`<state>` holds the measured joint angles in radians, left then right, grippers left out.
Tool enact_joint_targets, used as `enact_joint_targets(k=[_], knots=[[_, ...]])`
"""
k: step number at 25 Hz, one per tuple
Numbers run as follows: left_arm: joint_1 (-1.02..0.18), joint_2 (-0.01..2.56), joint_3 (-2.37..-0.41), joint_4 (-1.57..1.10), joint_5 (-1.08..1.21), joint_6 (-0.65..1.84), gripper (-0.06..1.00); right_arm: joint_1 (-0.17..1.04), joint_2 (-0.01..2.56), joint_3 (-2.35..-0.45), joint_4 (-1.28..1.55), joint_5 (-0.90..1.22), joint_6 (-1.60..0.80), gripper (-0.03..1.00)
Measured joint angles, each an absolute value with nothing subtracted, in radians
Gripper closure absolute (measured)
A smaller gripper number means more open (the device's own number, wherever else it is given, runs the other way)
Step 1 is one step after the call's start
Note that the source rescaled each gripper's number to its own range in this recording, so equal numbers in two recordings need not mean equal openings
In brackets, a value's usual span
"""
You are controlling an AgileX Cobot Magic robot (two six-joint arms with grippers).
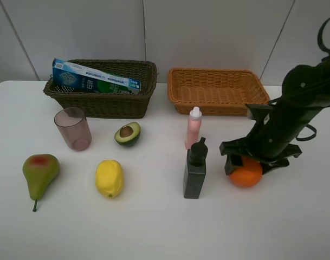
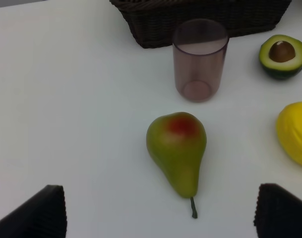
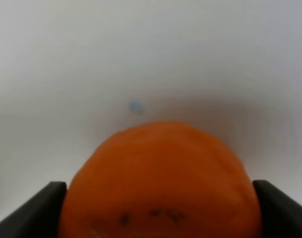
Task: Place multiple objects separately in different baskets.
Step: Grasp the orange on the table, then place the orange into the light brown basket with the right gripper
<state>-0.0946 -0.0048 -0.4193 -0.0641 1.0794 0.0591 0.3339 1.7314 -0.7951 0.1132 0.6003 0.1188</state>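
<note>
The right gripper (image 1: pixel 254 162) clasps the orange (image 1: pixel 245 174) on both sides (the fruit sits on the white table (image 1: pixel 154 233), right of the dark bottle (image 1: pixel 194 172)). The left gripper (image 2: pixel 160 213) gapes wide, its 2 fingers apart before the pear (image 2: pixel 176 151).

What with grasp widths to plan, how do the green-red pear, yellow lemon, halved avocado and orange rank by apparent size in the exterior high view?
1. green-red pear
2. yellow lemon
3. round orange, partly hidden by the right end effector, so its place against the lemon is unsure
4. halved avocado
</note>
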Motion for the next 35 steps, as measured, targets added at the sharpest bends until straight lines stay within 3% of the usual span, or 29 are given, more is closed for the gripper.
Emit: enact_joint_targets(k=[11, 15, 23, 35], knots=[[-0.095, -0.005, -0.419, -0.064, 1.079, 0.059, -0.06, 0.334, 1.733, -1.118, -0.073, 0.924, 0.124, 0.35], [-0.095, -0.005, -0.419, -0.064, 1.079, 0.059, -0.06, 0.334, 1.733, -1.208, -0.176, 0.926, 0.154, 0.35], [-0.095, -0.005, -0.419, -0.064, 1.079, 0.059, -0.06, 0.287, 1.734, -1.265, -0.348, 0.724, 0.224, 0.35], [-0.095, -0.005, -0.419, -0.064, 1.079, 0.059, -0.06, 0.184, 1.841, -1.265, -0.345, 0.353, 0.232, 0.35]])
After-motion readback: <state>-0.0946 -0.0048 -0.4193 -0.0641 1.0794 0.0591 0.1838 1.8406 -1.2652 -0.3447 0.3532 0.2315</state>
